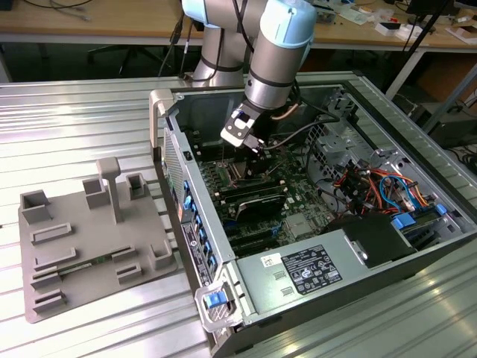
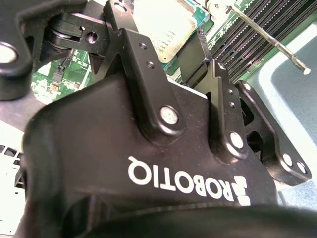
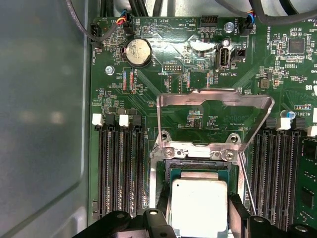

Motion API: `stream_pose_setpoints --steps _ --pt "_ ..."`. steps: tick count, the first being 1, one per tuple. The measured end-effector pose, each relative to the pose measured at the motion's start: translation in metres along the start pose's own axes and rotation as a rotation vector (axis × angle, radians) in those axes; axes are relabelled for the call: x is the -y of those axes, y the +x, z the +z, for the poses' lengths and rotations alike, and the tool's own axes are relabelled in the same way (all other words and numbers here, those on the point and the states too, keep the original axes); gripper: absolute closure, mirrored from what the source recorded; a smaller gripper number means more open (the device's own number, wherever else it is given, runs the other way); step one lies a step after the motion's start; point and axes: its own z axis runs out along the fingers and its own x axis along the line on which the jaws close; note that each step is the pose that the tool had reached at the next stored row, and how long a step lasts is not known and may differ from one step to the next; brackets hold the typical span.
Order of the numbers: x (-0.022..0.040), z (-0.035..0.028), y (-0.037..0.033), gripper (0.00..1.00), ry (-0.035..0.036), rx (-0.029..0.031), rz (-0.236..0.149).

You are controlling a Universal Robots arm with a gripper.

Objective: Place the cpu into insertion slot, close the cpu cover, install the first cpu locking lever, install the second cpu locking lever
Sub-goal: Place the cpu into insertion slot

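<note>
- The pincer (image 3: 198, 212) is closed on the chip (image 3: 199, 196), with one finger (image 3: 234, 213) on each of two opposite edges.
- The chip lies flat over the socket (image 3: 198, 166), mid-way across the green board (image 3: 163, 59) between banks of long black slots (image 3: 119, 168). Whether it is seated cannot be told.
- The cover (image 3: 218, 95) stands raised at the socket's far rim.
- The chip looks light, stiff, slick-faced and probably fragile underneath, so the edges seem the safest hold.

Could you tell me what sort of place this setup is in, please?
Most likely a robotics lab or workshop: a robot arm reaches into an open computer case lying on a slatted metal table, with cluttered wooden workbenches behind it.
</note>
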Motion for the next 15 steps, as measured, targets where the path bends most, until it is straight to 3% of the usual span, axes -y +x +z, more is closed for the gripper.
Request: stream_pose_setpoints --steps 12,15 --pt "-0.0001 -0.0002 0.0000 0.45 0.0006 -0.0004 0.009" --pt "0.0000 -0.0027 -0.0002 0.45 0.0007 -0.0004 0.010"
